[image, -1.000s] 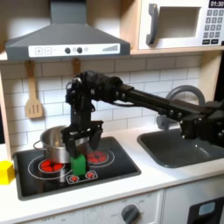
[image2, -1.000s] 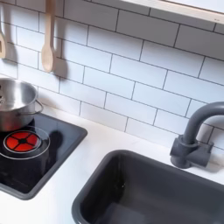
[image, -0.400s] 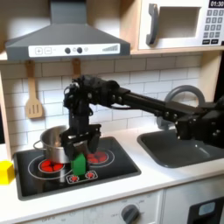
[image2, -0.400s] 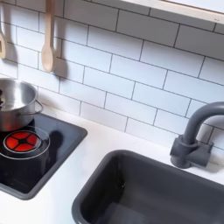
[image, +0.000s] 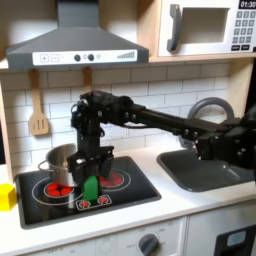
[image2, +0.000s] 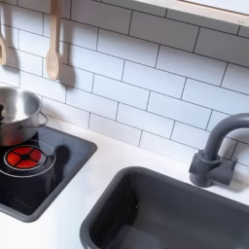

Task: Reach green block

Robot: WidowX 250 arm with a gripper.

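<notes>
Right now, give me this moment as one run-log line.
phase: reaching | gripper: open, lowered around small bright green upright block | block: on black stovetop, not lifted | steel pot: beside, on the first exterior view's left

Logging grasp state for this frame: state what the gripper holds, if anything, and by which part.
It holds nothing. In the first exterior view the gripper sits right at the top of the green block on the stove, but its fingers have not closed on it.
</notes>
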